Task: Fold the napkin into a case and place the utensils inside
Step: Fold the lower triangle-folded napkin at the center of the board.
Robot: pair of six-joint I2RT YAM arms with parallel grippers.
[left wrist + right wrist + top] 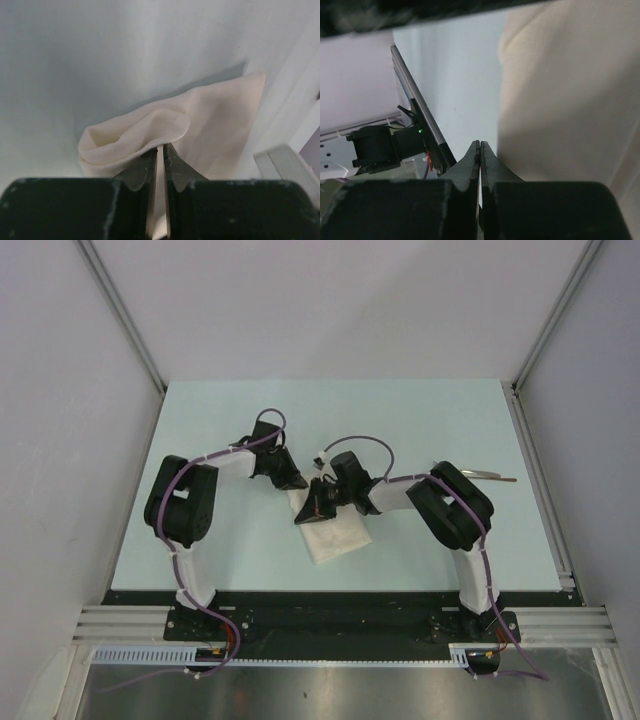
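Between the narrow jaws of the left hand [161, 150], its wrist view shows a pinched fold of napkin [215, 120]; only overhead shows the spoon [487, 476], well right of the tight-closed right hand [308, 510], open table [200, 420] beyond.

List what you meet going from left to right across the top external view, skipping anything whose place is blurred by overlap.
In order: left arm's elbow → napkin → spoon.
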